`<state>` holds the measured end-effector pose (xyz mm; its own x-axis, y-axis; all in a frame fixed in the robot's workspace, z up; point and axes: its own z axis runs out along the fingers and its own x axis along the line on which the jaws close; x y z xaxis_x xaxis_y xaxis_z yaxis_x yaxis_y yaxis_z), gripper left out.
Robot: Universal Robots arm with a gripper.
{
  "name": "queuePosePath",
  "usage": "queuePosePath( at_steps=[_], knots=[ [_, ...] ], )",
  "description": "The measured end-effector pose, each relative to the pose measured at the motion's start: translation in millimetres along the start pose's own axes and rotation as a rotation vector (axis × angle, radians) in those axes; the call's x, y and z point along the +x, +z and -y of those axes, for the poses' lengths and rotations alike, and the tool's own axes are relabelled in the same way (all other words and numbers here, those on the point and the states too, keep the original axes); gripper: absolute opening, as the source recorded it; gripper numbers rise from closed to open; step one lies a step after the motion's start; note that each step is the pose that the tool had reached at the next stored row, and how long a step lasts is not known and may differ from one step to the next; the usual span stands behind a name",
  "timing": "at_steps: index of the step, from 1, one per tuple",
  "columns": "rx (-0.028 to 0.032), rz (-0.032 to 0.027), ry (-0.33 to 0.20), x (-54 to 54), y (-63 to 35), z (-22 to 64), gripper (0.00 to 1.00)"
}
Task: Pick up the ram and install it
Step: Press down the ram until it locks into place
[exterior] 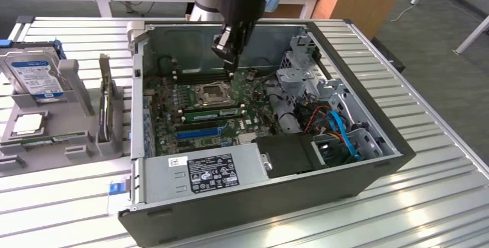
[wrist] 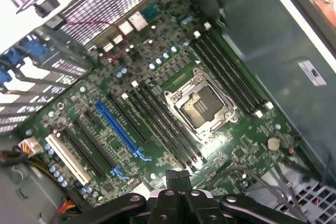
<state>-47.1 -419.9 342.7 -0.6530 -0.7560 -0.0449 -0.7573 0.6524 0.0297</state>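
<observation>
Open computer case [exterior: 367, 162] lying on the slatted table [exterior: 428, 202], motherboard [exterior: 206, 110] showing a green ram [exterior: 212, 109] stick sitting seated in a slot beside the empty socket [exterior: 212, 92], the hand [exterior: 226, 55] hovering closed and empty above, installation appearing done.

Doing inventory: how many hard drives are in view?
1: the hard drive stands in the grey holder at the exterior view's left, beside the case. Others may be hidden inside the case.
</observation>
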Motion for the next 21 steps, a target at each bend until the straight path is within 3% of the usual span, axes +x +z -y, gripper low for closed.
queuePosePath(
  at_steps=[18, 21],
  knots=[
    [0.0117, 0.0073, 0.257, 0.0, 0.0, 0.0, 0.1],
    [0.0125, 0.0079, 0.276, 0.0, 0.0, 0.0, 0.1]
  ],
)
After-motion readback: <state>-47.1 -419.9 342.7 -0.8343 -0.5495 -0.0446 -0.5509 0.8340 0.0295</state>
